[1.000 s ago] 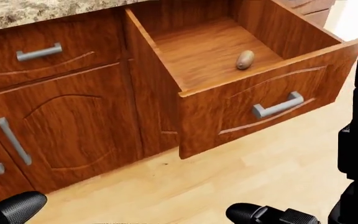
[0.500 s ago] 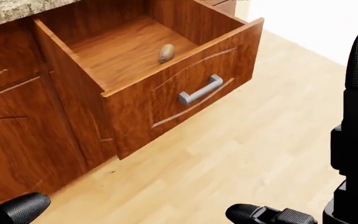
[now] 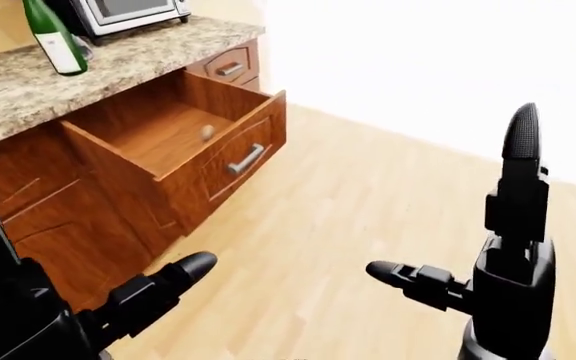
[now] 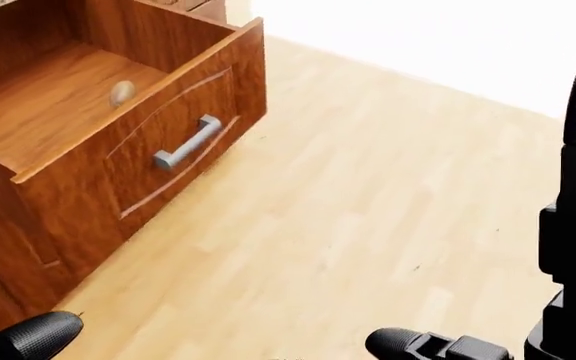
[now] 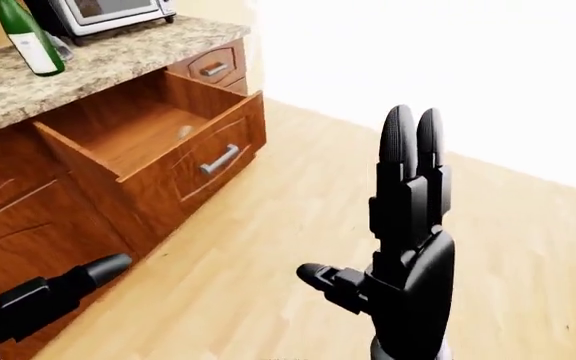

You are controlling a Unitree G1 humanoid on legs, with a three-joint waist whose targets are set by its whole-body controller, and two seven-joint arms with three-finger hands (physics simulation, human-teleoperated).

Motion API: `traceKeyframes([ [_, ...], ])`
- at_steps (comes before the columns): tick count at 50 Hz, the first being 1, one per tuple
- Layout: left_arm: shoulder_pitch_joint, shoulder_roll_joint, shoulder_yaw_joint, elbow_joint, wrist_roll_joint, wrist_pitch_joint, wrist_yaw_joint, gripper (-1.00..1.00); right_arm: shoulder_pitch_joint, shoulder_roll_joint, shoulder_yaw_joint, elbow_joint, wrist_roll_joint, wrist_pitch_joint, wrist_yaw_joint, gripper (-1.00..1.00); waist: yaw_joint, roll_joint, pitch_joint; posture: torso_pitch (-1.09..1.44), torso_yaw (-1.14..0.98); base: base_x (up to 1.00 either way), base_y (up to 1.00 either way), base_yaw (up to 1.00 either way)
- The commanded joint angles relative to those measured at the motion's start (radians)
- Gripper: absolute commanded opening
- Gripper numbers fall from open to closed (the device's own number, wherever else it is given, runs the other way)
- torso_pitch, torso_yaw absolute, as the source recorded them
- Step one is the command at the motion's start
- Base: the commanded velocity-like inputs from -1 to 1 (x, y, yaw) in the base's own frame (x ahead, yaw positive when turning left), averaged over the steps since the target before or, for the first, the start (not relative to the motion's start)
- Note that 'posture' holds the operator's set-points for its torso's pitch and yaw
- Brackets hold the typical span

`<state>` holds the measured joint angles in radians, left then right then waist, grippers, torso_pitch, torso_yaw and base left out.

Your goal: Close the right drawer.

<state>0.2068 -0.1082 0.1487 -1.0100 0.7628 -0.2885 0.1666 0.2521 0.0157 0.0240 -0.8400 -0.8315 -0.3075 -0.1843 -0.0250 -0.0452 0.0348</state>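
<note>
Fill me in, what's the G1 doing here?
Nothing is being handled yet. The pulled-out brown wooden drawer with the grey metal bar handle stands open under the speckled granite countertop, with a small rounded tan object inside. The black right robot hand is raised with fingers open over the light wooden floor, apart from the drawer. The black left robot hand is low, also touching nothing.

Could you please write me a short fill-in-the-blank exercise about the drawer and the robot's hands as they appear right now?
1. The drawer stands ____.
2. A small ____ object lies inside the drawer.
3. On the counter stands a ____ bottle.
4. The right hand holds its fingers ____, touching nothing.

Missing words: open; rounded; green; extended
</note>
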Motion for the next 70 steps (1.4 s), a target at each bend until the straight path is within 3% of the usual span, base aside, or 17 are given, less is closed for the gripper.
traceKeyframes([
  [1, -0.005, 0.005, 0.0, -0.037, -0.001, -0.006, 0.014, 1.0, -0.013, 0.003, 0.012, -0.044, 0.0, -0.019, -0.009, 1.0, 0.003, 0.004, -0.006, 0.0, 0.0, 0.0, 0.0, -0.54],
  [7, -0.006, 0.01, 0.003, -0.037, -0.001, -0.001, 0.021, 1.0, -0.013, 0.003, 0.011, -0.04, 0.0, -0.023, -0.013, 1.0, 0.017, 0.069, 0.027, 0.0, 0.0, 0.0, 0.0, -0.55],
  [10, -0.006, 0.008, 0.002, -0.037, -0.001, -0.001, 0.019, 1.0, -0.014, 0.003, 0.011, -0.038, 0.0, -0.023, -0.014, 1.0, 0.024, 0.15, 0.006, 0.0, 0.0, 0.0, 0.0, -0.54],
  [11, -0.007, 0.008, 0.003, -0.037, -0.001, -0.001, 0.018, 1.0, -0.015, 0.003, 0.011, -0.038, 0.001, -0.021, -0.012, 1.0, 0.032, 0.119, 0.009, 0.0, 0.0, 0.0, 0.0, -0.55],
  [20, -0.011, 0.002, 0.008, -0.037, -0.004, -0.003, 0.013, 1.0, -0.016, 0.003, 0.012, -0.036, -0.001, -0.02, -0.012, 1.0, 0.031, 0.049, 0.013, 0.0, 0.0, 0.0, 0.0, -0.55],
  [22, -0.012, 0.003, 0.009, -0.037, -0.004, -0.001, 0.013, 1.0, -0.017, 0.003, 0.012, -0.035, 0.0, -0.02, -0.013, 1.0, 0.03, 0.014, 0.009, 0.0, 0.0, 0.0, 0.0, -0.55],
  [24, -0.011, 0.004, 0.008, -0.037, -0.003, -0.001, 0.013, 1.0, -0.016, 0.002, 0.013, -0.033, -0.002, -0.021, -0.014, 1.0, 0.013, -0.061, -0.023, 0.0, 0.0, 0.0, 0.0, -0.55],
  [25, -0.01, 0.004, 0.005, -0.037, -0.002, -0.002, 0.012, 1.0, -0.016, 0.003, 0.014, -0.036, -0.004, -0.02, -0.014, 1.0, 0.004, -0.008, 0.005, 0.0, 0.0, 0.0, 0.0, -0.55],
  [28, -0.009, 0.005, 0.004, -0.037, -0.001, -0.002, 0.013, 1.0, -0.015, 0.002, 0.012, -0.035, -0.005, -0.022, -0.016, 1.0, 0.001, 0.004, -0.005, 0.0, 0.0, 0.0, 0.0, -0.55],
  [33, -0.007, 0.003, 0.003, -0.037, 0.0, -0.005, 0.012, 1.0, -0.014, 0.005, 0.013, -0.035, -0.005, -0.016, -0.019, 1.0, 0.017, 0.057, 0.025, 0.0, 0.0, 0.0, 0.0, -0.55],
  [37, -0.005, 0.005, -0.001, -0.037, 0.001, -0.003, 0.013, 1.0, -0.013, 0.006, 0.009, -0.043, -0.003, -0.005, -0.016, 1.0, 0.027, 0.151, 0.003, 0.0, 0.0, 0.0, 0.0, -0.42],
  [38, -0.005, 0.005, -0.001, -0.037, 0.002, -0.002, 0.015, 1.0, -0.013, 0.007, 0.009, -0.046, -0.005, -0.002, -0.015, 1.0, 0.05, 0.11, 0.01, 0.0, 0.0, 0.0, -0.38, 0.0],
  [41, -0.006, 0.007, -0.002, -0.037, 0.003, -0.001, 0.016, 1.0, -0.007, 0.006, 0.012, -0.053, 0.01, -0.004, -0.01, 1.0, 0.044, 0.13, 0.008, 0.0, 0.0, 0.0, -0.3, 0.0],
  [50, -0.005, 0.019, -0.01, -0.037, 0.007, 0.012, 0.026, 1.0, -0.016, 0.004, 0.023, -0.043, 0.019, 0.031, 0.014, 1.0, 0.064, -0.024, -0.002, 0.0, 0.0, 0.0, 0.0, 0.0],
  [51, -0.005, 0.021, -0.011, -0.037, 0.007, 0.013, 0.027, 1.0, -0.015, 0.003, 0.024, -0.042, 0.019, 0.029, 0.011, 1.0, 0.056, 0.005, 0.009, 0.0, 0.0, 0.0, 0.0, 0.0],
  [56, -0.005, 0.021, -0.008, -0.037, 0.005, 0.014, 0.028, 1.0, -0.015, 0.002, 0.029, -0.049, 0.023, 0.035, 0.018, 1.0, 0.038, 0.034, -0.012, 0.0, 0.0, 0.0, 0.0, 0.0],
  [70, -0.006, 0.029, -0.01, -0.037, 0.003, 0.02, 0.031, 1.0, -0.015, 0.001, 0.033, -0.042, 0.017, 0.035, 0.016, 1.0, 0.025, 0.037, -0.029, 0.0, 0.0, 0.0, 0.0, 0.0],
])
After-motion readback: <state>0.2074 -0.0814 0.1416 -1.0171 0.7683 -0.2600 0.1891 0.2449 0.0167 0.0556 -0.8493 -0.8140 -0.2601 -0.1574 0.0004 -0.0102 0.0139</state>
